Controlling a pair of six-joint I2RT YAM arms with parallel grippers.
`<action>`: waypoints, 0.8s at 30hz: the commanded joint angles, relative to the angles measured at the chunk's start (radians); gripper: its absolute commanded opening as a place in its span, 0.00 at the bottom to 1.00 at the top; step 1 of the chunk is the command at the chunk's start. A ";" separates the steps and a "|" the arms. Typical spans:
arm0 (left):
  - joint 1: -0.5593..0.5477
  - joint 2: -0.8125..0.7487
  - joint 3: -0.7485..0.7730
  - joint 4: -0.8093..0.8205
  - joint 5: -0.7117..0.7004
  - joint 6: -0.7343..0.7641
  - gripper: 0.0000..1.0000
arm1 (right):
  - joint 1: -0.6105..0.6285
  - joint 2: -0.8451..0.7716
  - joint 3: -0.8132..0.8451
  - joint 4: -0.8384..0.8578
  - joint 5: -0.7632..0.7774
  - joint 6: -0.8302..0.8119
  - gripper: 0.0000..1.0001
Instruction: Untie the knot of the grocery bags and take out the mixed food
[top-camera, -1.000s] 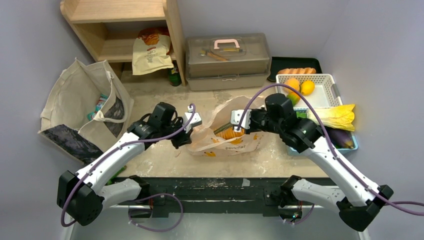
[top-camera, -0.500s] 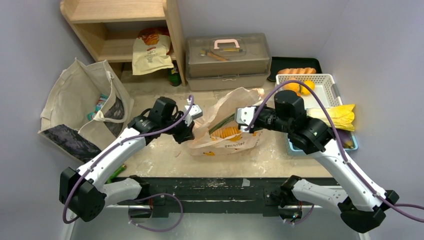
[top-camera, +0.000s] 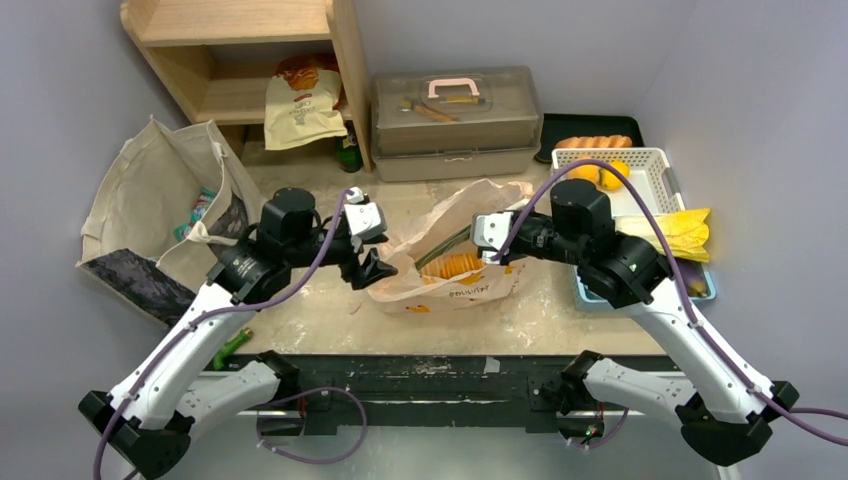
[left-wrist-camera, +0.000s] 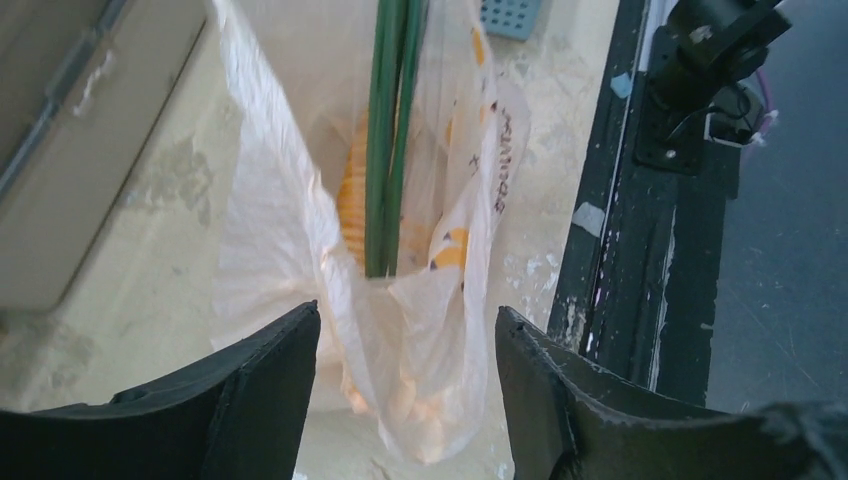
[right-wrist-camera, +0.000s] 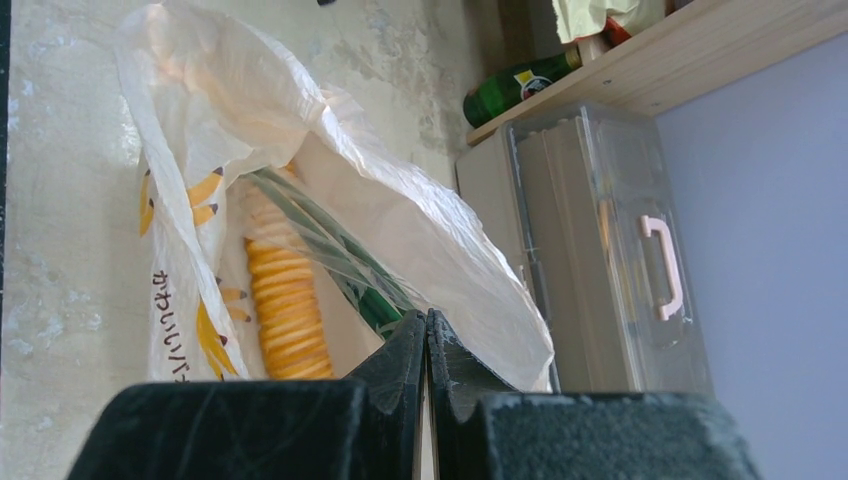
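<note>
The pale-orange grocery bag (top-camera: 455, 285) lies mid-table with its mouth pulled open. No knot shows on it. Inside are a ridged yellow stack (right-wrist-camera: 280, 305) and long green stalks (left-wrist-camera: 392, 130). My right gripper (right-wrist-camera: 427, 328) is shut on the green stalks and holds them up; from above it (top-camera: 482, 252) sits at the mouth's right side. My left gripper (left-wrist-camera: 405, 335) is open, its fingers either side of the bag's loose left end (left-wrist-camera: 420, 390) without touching it; from above it (top-camera: 373, 268) hangs at the bag's left tip.
A white basket (top-camera: 655, 165) at the right holds orange fruits (top-camera: 603, 175); a yellow-green cabbage (top-camera: 675, 232) lies over a blue tray (top-camera: 640, 297). Behind the bag stands a clear toolbox (top-camera: 455, 120), then a wooden shelf (top-camera: 250, 60). A canvas tote (top-camera: 165, 215) is at the left.
My left gripper opened, let go of the bag's left end and moved up. The right gripper stayed shut on the green stalks and lifted them.
</note>
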 joint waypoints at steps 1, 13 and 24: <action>-0.073 0.101 0.126 0.094 0.049 0.016 0.63 | 0.003 0.003 0.086 0.027 0.013 -0.009 0.00; -0.211 0.419 0.319 0.196 -0.078 -0.073 0.55 | 0.004 0.001 0.157 -0.001 0.029 -0.020 0.00; -0.202 0.389 0.370 0.311 -0.083 -0.305 0.00 | 0.004 -0.010 0.202 0.269 0.062 0.219 0.49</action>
